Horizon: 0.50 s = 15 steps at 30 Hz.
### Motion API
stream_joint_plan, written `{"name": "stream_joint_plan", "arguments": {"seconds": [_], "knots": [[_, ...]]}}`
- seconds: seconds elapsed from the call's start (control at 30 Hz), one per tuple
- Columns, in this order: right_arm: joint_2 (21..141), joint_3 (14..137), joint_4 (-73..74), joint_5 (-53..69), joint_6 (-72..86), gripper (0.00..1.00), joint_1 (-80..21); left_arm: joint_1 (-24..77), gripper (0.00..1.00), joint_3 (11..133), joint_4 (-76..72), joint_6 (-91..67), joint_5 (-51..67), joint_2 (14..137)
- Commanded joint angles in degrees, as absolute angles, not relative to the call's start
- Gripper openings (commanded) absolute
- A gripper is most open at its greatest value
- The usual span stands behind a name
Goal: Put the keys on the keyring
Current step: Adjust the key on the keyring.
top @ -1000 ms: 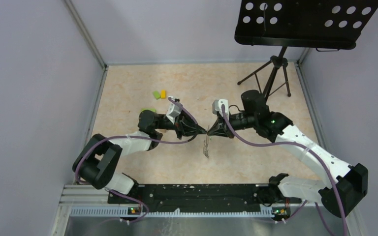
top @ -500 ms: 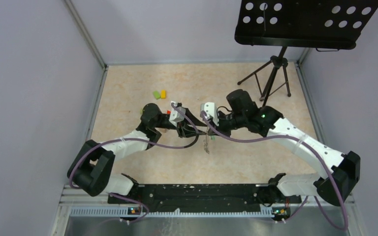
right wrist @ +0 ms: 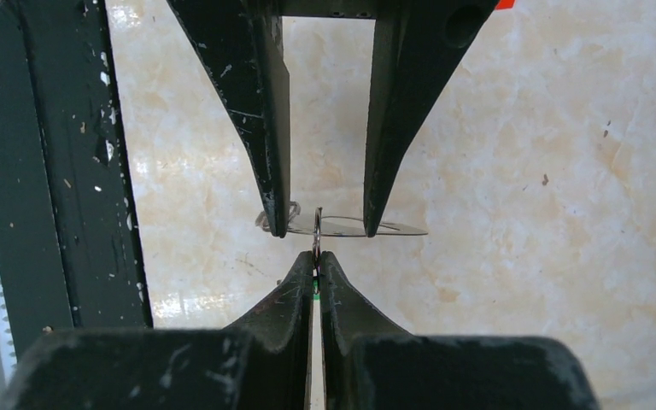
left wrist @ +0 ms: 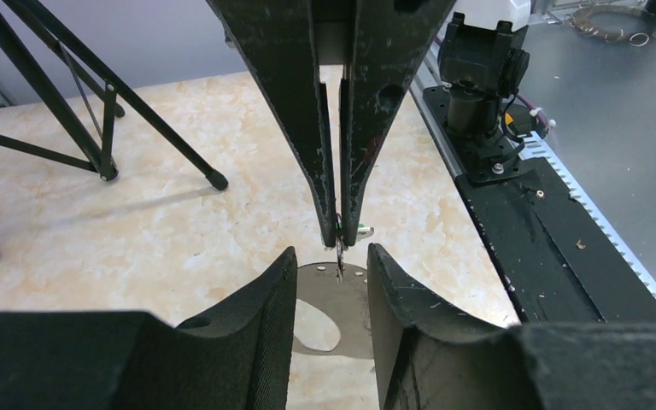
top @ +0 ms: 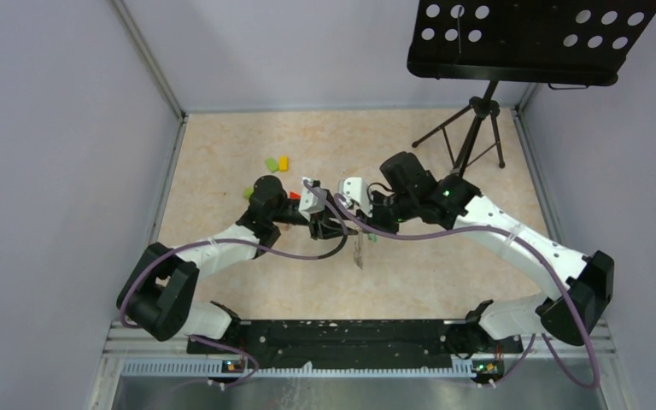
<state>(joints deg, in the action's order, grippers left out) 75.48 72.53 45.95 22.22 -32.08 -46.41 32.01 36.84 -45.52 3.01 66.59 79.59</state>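
Observation:
My right gripper (right wrist: pixel 316 254) is shut on a thin metal loop seen edge-on, the keyring (right wrist: pixel 317 220); a bit of green tag (right wrist: pixel 315 294) shows between its fingers. In the left wrist view the same gripper (left wrist: pixel 340 239) points down at me, pinching that thin metal. My left gripper (left wrist: pixel 330 254) is open, its fingers on either side of the loop's tip without touching it. In the top view the two grippers meet tip to tip, left (top: pixel 333 227) and right (top: pixel 353 229). Silver keys (top: pixel 358 254) lie just below them, beside a green tag (top: pixel 371 238).
A green block (top: pixel 271 164) and a yellow block (top: pixel 283 162) lie at the back left, with a red piece (top: pixel 295 196) by the left wrist. A music stand's tripod (top: pixel 470 137) stands at the back right. A black rail (top: pixel 333 335) runs along the near edge.
My left gripper has opened and let go of the metal it pinched. The right arm has pushed left with its hold kept, and the meeting point has stayed about where it was.

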Motion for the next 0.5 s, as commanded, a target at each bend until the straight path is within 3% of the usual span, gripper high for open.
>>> {"name": "stream_joint_plan", "arguments": {"seconds": [0.0,0.2,0.47], "knots": [[76.3,75.9,46.6,21.0,-32.6,0.0,-47.4,32.3,0.39,39.6,-45.8,3.0,66.4,79.1],[76.4,75.5,46.1,21.1,-32.4,0.0,-47.5,32.8,0.32,39.6,-46.0,2.9,66.6,79.8],[75.6,74.9,45.1,21.4,-31.9,0.0,-47.5,33.1,0.35,39.6,-44.2,4.3,66.7,80.4]]}}
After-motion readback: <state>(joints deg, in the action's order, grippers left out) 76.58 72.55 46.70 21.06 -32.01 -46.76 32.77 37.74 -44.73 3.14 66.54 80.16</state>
